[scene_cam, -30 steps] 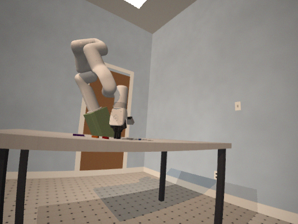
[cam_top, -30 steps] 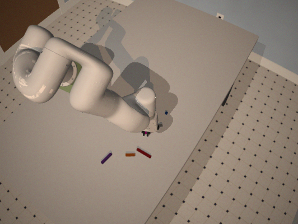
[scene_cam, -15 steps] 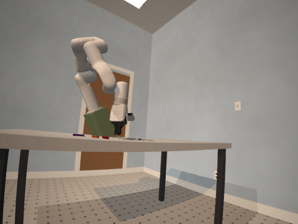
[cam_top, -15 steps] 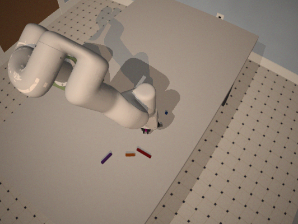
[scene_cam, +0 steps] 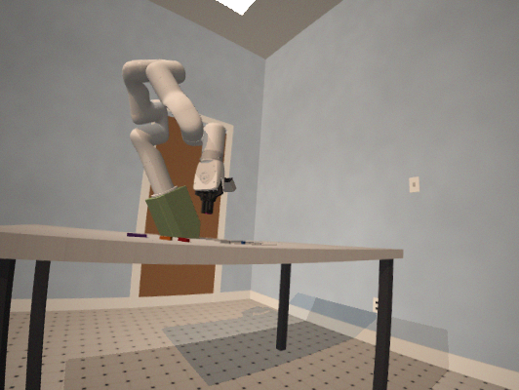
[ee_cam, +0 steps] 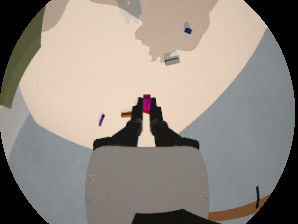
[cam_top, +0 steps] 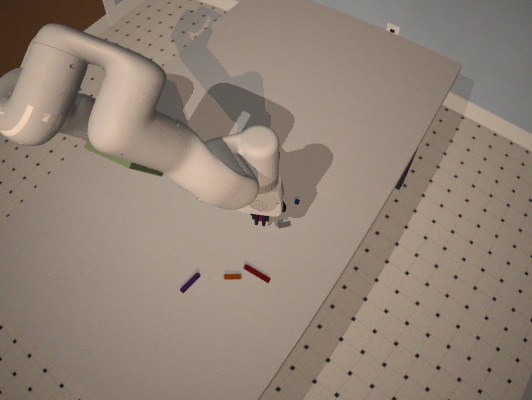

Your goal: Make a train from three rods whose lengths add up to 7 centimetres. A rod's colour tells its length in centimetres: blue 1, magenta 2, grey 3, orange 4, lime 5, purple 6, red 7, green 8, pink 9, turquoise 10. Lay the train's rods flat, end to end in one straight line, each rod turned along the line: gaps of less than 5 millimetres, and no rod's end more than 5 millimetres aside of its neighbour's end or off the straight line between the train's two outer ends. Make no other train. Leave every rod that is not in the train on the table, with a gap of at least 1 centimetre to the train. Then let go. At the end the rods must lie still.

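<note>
- Gripper [ee_cam: 147, 111] of the xArm hangs well above the table [cam_top: 350, 125], its fingers clamped on a magenta rod [ee_cam: 147, 102] that shows as a bright sliver between the tips in the wrist view.
- Seen from the exterior camera, the gripper [scene_cam: 209, 205] is plainly clear of the tabletop, so the carry step appears to be in hand: one rod lifted, none yet placed.
- On the table below lie a purple rod [cam_top: 190, 281], an orange rod [cam_top: 232, 275] and a red rod [cam_top: 257, 272], near one another but not in line.
- Further toward the table's far side sit a grey rod [cam_top: 284, 224] and, apart from it, a small blue rod [cam_top: 297, 201].
- By the colour code, magenta, orange and blue add up to seven, which looks like the intended train; magenta with orange would be its first joint.
- Next, the move likely calls for carrying the magenta rod to one end of the orange rod, turning it along that rod's axis and setting it flat with only a hairline gap.
- Red lies just beside orange, so the placement needs care, and red may have to be shifted away to keep its clearance.
</note>
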`<state>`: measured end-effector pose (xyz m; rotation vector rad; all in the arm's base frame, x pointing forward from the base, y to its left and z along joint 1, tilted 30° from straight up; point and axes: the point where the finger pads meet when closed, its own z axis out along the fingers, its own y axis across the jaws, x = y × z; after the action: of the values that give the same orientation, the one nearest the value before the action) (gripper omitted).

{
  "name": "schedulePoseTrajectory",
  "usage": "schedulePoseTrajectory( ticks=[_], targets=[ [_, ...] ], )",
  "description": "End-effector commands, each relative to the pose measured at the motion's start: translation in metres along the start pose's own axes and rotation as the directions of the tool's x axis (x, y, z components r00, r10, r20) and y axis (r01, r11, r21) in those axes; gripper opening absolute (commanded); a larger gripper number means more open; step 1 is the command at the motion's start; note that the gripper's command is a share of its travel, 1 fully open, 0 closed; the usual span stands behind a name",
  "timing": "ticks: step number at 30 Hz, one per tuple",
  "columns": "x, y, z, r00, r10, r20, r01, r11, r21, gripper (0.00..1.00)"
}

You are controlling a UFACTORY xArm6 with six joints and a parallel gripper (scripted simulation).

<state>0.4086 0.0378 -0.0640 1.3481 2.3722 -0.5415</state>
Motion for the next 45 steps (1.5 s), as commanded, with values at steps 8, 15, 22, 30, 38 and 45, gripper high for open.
schedulePoseTrajectory(
  ticks=[8,15,22,30,38,45],
  targets=[
    [-0.001,0.0,-0.009,1.0,-0.003,0.0,0.003,1.0,0.002,0.04],
    [0.011,0.017,-0.009,0.981,-0.196,0.001,0.196,0.981,0.002,0.04],
    [0.022,0.03,-0.009,0.938,-0.346,0.002,0.346,0.938,0.002,0.04],
    [0.037,0.045,-0.009,0.854,-0.521,0.002,0.521,0.854,0.002,0.04],
    [0.049,0.056,-0.009,0.767,-0.642,0.002,0.642,0.767,0.002,0.04],
    [0.067,0.071,-0.009,0.615,-0.788,0.001,0.788,0.615,0.002,0.04]
  ],
)
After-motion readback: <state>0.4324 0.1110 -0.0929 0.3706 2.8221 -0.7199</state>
